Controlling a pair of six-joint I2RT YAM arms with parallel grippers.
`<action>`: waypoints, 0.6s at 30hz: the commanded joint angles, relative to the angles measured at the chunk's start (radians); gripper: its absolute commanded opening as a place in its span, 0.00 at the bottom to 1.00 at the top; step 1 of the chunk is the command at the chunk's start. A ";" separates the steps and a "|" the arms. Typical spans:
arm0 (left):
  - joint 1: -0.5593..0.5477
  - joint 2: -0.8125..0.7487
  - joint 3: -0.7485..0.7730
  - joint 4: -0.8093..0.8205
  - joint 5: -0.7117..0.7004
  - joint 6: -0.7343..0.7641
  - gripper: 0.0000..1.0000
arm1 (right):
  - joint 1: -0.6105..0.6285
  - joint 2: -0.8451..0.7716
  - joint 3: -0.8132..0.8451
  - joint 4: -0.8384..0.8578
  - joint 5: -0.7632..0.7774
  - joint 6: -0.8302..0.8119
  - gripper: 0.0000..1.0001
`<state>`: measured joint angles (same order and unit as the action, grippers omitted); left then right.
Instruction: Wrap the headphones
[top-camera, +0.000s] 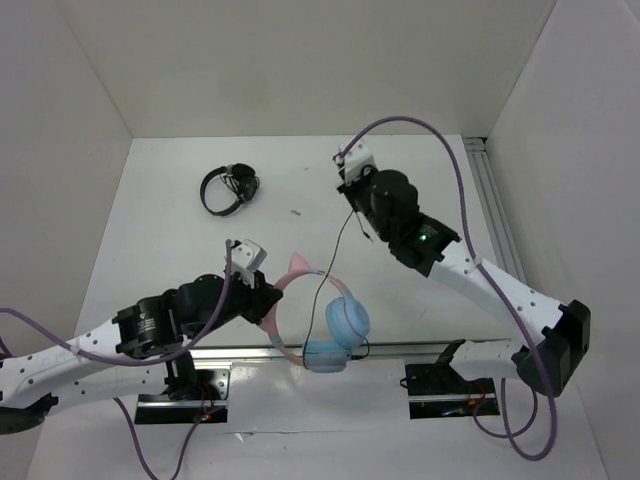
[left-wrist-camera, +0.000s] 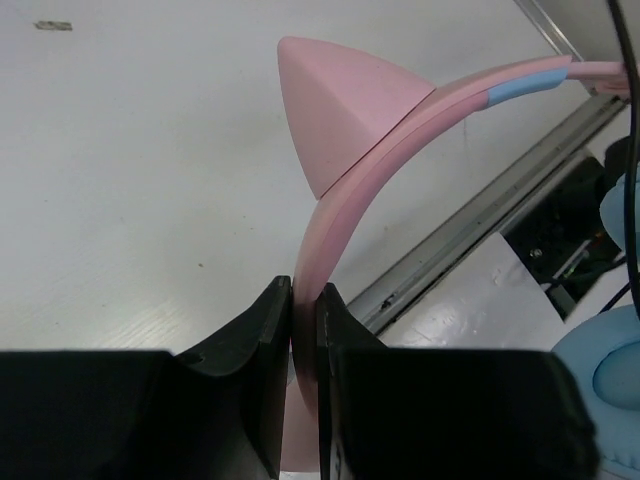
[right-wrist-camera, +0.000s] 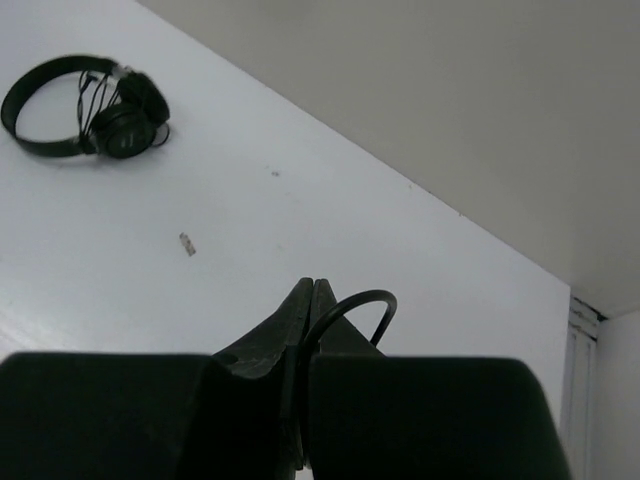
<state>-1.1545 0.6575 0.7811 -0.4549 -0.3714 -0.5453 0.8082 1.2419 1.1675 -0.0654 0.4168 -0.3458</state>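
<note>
The headphones (top-camera: 330, 325) have a pink headband with a cat ear (left-wrist-camera: 340, 100) and two light-blue ear cups (top-camera: 347, 320), which hang at the table's near edge. My left gripper (top-camera: 268, 298) is shut on the pink headband (left-wrist-camera: 345, 210), which passes between the fingertips in the left wrist view (left-wrist-camera: 304, 290). The thin black cable (top-camera: 341, 250) runs from the cups up to my right gripper (top-camera: 347, 190). The right gripper is raised further back. In the right wrist view (right-wrist-camera: 313, 285) it is shut on the cable (right-wrist-camera: 365, 297), which loops out beside the tips.
Smaller all-black headphones (top-camera: 230, 188) lie at the back left, also in the right wrist view (right-wrist-camera: 85, 105). A small scrap (top-camera: 296, 212) lies mid-table. A metal rail (top-camera: 400, 348) runs along the near edge. White walls enclose the table.
</note>
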 joint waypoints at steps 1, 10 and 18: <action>0.009 0.054 0.101 0.163 -0.095 0.004 0.00 | -0.168 0.027 0.070 0.114 -0.284 0.083 0.00; 0.310 0.218 0.233 0.358 0.225 0.013 0.00 | -0.372 0.079 -0.029 0.300 -0.720 0.166 0.00; 0.456 0.269 0.277 0.464 0.476 -0.111 0.00 | -0.458 0.139 -0.146 0.518 -1.010 0.340 0.00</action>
<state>-0.7349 0.9333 0.9863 -0.1692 -0.0429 -0.5545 0.3676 1.3540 1.0538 0.2886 -0.4129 -0.0959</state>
